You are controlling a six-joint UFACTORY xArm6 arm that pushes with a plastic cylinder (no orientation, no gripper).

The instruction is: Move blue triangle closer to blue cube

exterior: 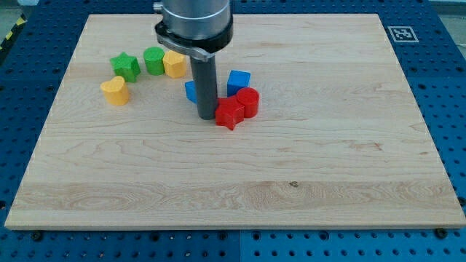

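The blue cube (238, 81) sits near the middle of the wooden board (328, 160). The blue triangle (191, 92) lies to its left, mostly hidden behind my rod, so only its left edge shows. My tip (207, 116) rests on the board just below the blue triangle and touches the left side of the red star (229, 113). The rod stands between the two blue blocks in the view.
A red cylinder (248, 101) touches the red star, just below the blue cube. At the upper left sit a green star (126, 67), a green cylinder (154, 60), a yellow hexagon (174, 64) and a yellow heart-shaped block (115, 91).
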